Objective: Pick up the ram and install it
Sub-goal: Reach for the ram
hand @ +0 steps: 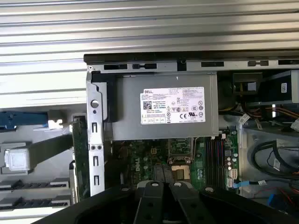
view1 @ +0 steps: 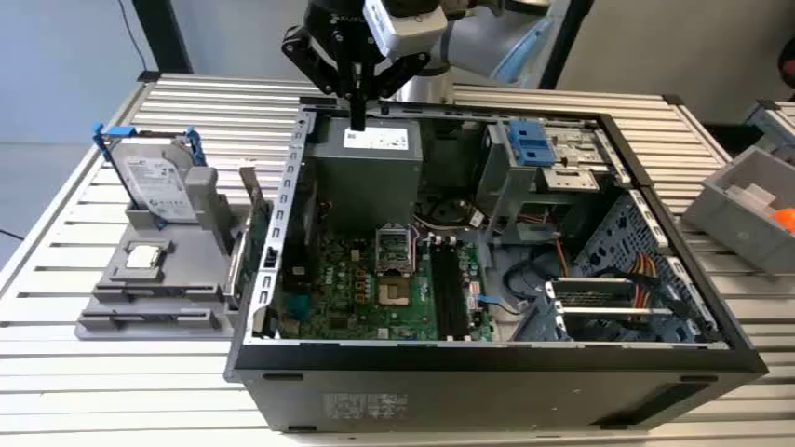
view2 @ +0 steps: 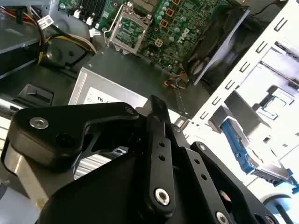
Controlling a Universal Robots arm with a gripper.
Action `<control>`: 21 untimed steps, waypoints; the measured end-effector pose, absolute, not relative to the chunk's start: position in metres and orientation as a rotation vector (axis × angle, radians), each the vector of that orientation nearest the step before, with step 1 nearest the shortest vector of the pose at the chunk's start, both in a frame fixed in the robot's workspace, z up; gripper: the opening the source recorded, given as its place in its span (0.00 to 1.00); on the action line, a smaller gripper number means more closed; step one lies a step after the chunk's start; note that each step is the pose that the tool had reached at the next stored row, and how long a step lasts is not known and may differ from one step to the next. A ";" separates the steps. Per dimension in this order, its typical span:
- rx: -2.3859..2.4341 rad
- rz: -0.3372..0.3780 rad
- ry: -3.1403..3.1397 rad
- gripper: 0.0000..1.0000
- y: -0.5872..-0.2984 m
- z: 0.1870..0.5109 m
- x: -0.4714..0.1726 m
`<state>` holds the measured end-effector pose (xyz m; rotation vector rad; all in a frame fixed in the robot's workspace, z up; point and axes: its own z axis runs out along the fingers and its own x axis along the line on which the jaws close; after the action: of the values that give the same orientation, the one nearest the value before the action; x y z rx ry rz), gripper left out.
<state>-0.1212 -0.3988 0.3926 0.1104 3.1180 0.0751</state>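
Observation:
My gripper (view1: pixel 359 123) hangs above the far wall of the open computer case (view1: pixel 497 358), over the grey power supply (view1: pixel 367 158). Its black fingers point straight down and stand shut, and I see nothing between them. In the second wrist view the closed gripper (hand: pixel 162 185) (view2: pixel 156 103) sits over the power supply (hand: pixel 163 109) (view2: pixel 100 95), with the green motherboard (hand: pixel 140 156) beyond. The black memory slots (view1: pixel 444 289) (hand: pixel 212 158) lie beside the processor socket (view1: pixel 391 247). The ram is out of view.
At the exterior view's left, a grey fixture (view1: pixel 149 298) holds a silver hard drive with blue rails (view1: pixel 159 182). A green card (view1: pixel 249 223) stands by the case wall. Drive cages and cables (view1: pixel 597 279) fill the case's right. A grey bin (view1: pixel 746 200) sits at far right.

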 end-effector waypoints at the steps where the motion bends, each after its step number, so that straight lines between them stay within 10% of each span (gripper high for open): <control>1: 0.110 0.075 3.118 0.00 -0.399 0.393 -0.121; 21: 0.110 0.075 3.118 0.00 -0.399 0.393 -0.129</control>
<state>-0.1289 -0.3988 0.3926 0.1102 3.1181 0.0750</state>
